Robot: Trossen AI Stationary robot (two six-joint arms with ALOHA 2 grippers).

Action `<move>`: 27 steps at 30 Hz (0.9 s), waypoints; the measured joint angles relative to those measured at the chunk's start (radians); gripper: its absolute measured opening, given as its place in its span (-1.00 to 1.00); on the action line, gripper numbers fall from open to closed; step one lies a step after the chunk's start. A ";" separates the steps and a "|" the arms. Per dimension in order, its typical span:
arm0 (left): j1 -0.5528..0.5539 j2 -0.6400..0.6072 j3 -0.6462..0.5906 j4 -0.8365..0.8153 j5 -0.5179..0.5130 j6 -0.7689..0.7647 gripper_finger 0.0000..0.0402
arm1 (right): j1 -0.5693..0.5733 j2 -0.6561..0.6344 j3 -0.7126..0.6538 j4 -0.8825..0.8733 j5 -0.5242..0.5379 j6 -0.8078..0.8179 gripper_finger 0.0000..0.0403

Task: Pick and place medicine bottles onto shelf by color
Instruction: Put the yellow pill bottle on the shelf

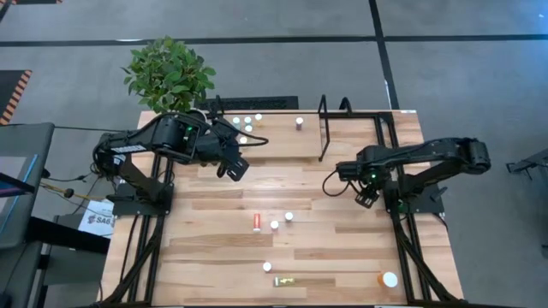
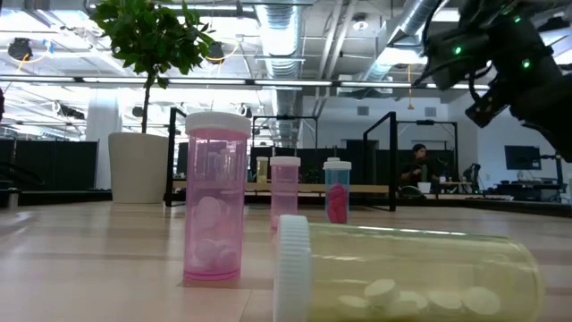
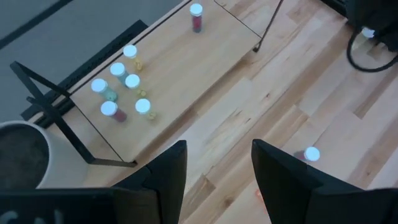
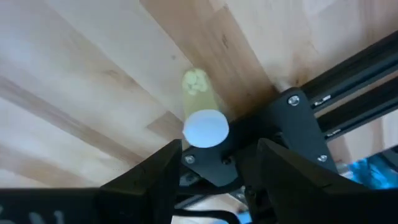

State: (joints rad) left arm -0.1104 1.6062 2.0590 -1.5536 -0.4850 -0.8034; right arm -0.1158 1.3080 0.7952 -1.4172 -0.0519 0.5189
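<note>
Overhead, the left gripper point(image 1: 237, 164) hangs just off the front edge of the light-wood shelf in its black tube frame point(image 1: 282, 141), its fingers parted with nothing between them. A cluster of white-capped medicine bottles point(image 1: 244, 124) stands at the shelf's left end, and a lone red bottle point(image 1: 299, 122) stands nearer its right end. The right gripper point(image 1: 366, 196) sits over the plank tabletop point(image 1: 214, 248) on the right side. A red bottle lying flat point(image 1: 256, 222), three upright white caps point(image 1: 282, 221), a yellow bottle on its side point(image 1: 283, 281) and a larger orange bottle point(image 1: 387, 279) are spread over the near half of the table. A leafy potted plant point(image 1: 168, 74) stands behind the left corner.

From table height, a tall pink bottle point(image 2: 215, 195) stands upright beside the fallen yellow one point(image 2: 402, 273), with two smaller bottles point(image 2: 310, 188) further back.

At the left wrist, both dark fingers point(image 3: 165, 177) stand apart and empty over bare planks, the shelf point(image 3: 180, 81) and its bottles ahead.

At the right wrist, the parted fingers point(image 4: 158, 168) bracket a yellowish bottle with a white cap point(image 4: 202, 115); whether they touch it I cannot tell.
</note>
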 joint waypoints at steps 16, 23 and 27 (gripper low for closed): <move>0.001 0.000 0.000 -0.002 0.000 0.043 -0.17 | -0.017 0.177 0.000 0.002 0.001 -0.109 0.14; 0.002 0.000 0.000 -0.002 -0.001 0.058 -0.17 | -0.017 0.156 0.003 0.014 0.001 -0.109 0.14; 0.002 0.000 0.000 -0.002 -0.001 0.058 -0.17 | -0.017 0.159 0.004 0.055 0.027 -0.182 0.14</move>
State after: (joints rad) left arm -0.1085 1.6058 2.0590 -1.5551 -0.4862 -0.7456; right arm -0.1326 1.4666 0.7994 -1.3626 -0.0247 0.3372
